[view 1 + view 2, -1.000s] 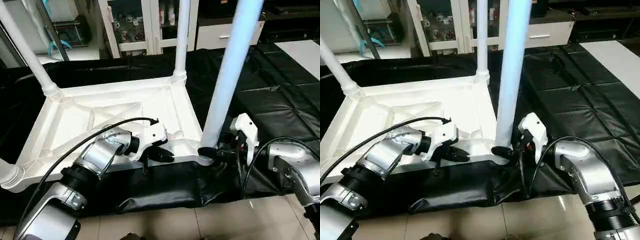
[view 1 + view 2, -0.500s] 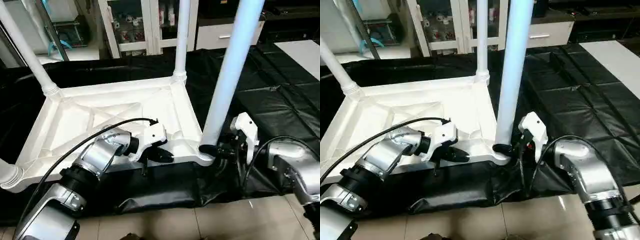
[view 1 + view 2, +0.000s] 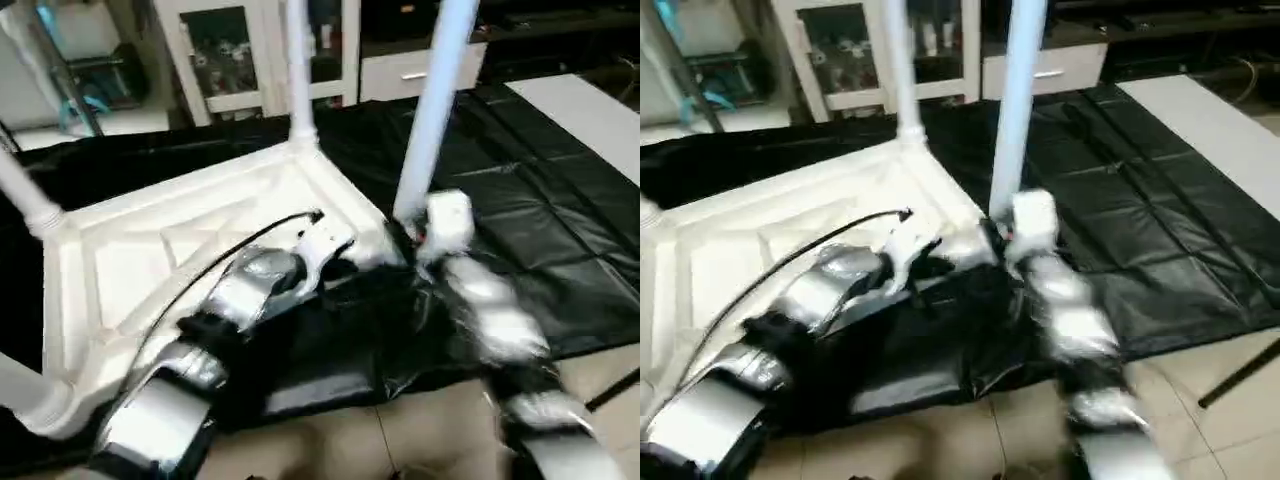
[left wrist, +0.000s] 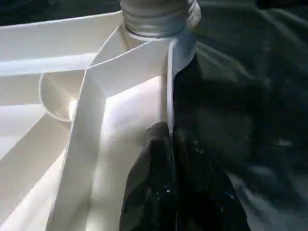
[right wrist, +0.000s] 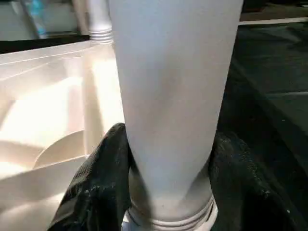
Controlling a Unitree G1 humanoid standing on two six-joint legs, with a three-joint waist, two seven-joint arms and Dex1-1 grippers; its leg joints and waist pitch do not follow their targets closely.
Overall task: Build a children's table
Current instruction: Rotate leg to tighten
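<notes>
Leg [image 5: 173, 101] at the near right corner is what the coming move turns on: it stands upright, its long axis running straight up from the corner socket, and it sits directly between the jaws of the right gripper [image 5: 168, 192]. Those jaws grasp it just above the threaded base, one black finger pressed to each side of the tube, as the right wrist view shows. The right arm is plainly the nearer one to this leg, so any further seating or twisting would, I judge, fall to it.

The tabletop [image 3: 150, 260] lies upside down on the black-covered worktop [image 3: 540, 200], its ribbed underside facing up, toward the left and middle of the scene. It is white plastic with raised ribs running diagonally to rounded pockets near the corners. Another leg [image 3: 297, 70] stands upright in the far right corner, a third [image 3: 25, 195] rises from the far left corner, and a fourth [image 3: 30, 405] stands at the near left corner. All are white tapered tubes.

The left gripper [image 4: 171, 144] has its jaws clenched, pinching the thin near rim of the tabletop just left of the grasped leg's socket, which I take as steadying the tabletop. With all four legs standing, the task looks close to finished.
</notes>
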